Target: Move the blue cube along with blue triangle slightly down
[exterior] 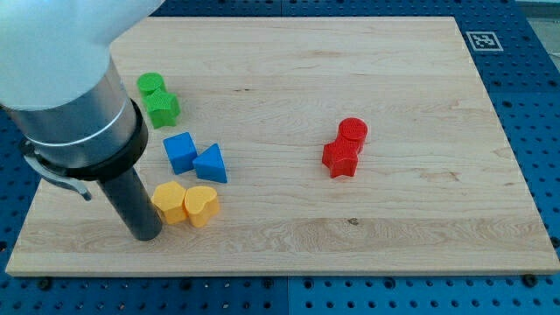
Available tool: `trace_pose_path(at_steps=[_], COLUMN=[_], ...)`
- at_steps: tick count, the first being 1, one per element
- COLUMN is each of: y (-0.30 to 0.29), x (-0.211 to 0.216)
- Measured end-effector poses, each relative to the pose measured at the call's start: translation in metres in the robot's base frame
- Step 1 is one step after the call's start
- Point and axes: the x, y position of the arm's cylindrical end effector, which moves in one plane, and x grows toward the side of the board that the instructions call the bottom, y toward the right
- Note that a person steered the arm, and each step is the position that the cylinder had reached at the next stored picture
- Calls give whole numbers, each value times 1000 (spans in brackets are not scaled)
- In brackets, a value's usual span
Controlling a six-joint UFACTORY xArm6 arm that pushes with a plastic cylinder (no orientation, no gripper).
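Note:
The blue cube (pixel 180 151) sits left of centre on the wooden board (pixel 289 219). The blue triangle (pixel 211 164) touches its right side. My tip (pixel 146 234) rests on the board below and to the left of both, just left of two yellow blocks. The thick grey arm body above it hides the board's upper left corner.
Two yellow blocks, a hexagon-like one (pixel 170 202) and a heart (pixel 202 206), lie directly below the blue pair. A green cylinder (pixel 150 85) and green star (pixel 163 108) sit above the blue cube. A red cylinder (pixel 353 131) and red star (pixel 341 159) sit right of centre.

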Motion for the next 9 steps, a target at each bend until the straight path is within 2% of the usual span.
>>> trace_pose_path(at_steps=[1, 2, 3, 4, 7, 9], y=[-1, -38, -86, -94, -85, -37], x=[1, 0, -30, -83, -116, -117])
